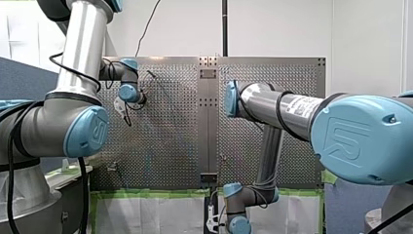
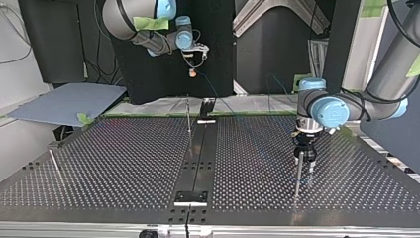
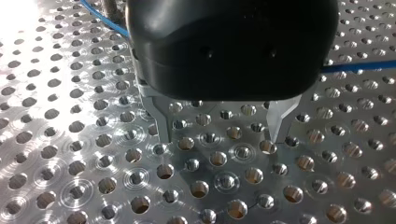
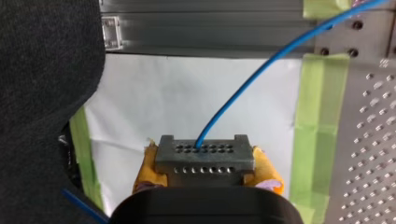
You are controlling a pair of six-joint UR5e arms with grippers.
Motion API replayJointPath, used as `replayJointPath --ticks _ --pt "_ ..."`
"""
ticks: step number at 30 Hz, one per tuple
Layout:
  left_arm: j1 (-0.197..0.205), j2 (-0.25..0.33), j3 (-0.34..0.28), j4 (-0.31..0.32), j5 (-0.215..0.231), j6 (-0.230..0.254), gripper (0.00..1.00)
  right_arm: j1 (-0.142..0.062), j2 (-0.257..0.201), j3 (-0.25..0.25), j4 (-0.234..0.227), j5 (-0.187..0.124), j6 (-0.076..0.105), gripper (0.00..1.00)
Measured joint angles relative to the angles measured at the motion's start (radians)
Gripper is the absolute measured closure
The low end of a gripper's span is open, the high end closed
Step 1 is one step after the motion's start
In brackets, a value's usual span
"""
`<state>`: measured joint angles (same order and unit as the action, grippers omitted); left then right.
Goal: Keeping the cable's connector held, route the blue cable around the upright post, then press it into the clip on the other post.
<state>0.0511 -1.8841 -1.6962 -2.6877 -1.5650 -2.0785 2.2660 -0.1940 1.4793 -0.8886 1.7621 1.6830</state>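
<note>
The grey, holed connector [image 4: 204, 151] is clamped between the right gripper's [image 4: 205, 169] yellow pads [image 4: 145, 164], blue cable [image 4: 261, 65] leaving it. At the top view's three o'clock the left gripper [image 3: 219, 136] is pointed down at the perforated surface [image 3: 70, 163], metal fingers [image 3: 161, 122] apart.

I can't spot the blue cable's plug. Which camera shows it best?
The right wrist view: the grey plug fills the middle, clamped in the right pincer between yellow pads, with the blue cable leaving it. The top view shows only a tiny orange speck there. The front and left wrist views don't show it.
</note>
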Motion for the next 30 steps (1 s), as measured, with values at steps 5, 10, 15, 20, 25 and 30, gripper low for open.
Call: replayJointPath --ticks 5,10,15,20,25,30 --pt "0.001 0.000 0.000 0.000 0.000 -0.005 0.00 -0.033 0.042 0.009 -0.036 -0.002 0.001 1.00" --pt "0.002 0.000 0.000 0.000 0.000 -0.007 0.00 -0.076 0.061 0.022 -0.054 -0.006 -0.015 1.00" --pt "0.003 0.000 0.000 0.000 0.000 -0.009 0.00 -0.096 0.035 0.055 -0.084 0.000 -0.041 1.00" --pt "0.006 0.000 0.000 0.002 -0.001 -0.010 0.00 -0.104 -0.011 0.102 -0.130 0.036 -0.047 1.00" --pt "0.008 0.000 0.000 0.003 -0.001 -0.014 0.00 -0.098 -0.059 0.150 -0.178 0.073 -0.049 1.00" --pt "0.009 0.000 0.000 0.002 -0.001 -0.017 0.00 -0.089 -0.105 0.196 -0.199 0.085 -0.050 1.00"
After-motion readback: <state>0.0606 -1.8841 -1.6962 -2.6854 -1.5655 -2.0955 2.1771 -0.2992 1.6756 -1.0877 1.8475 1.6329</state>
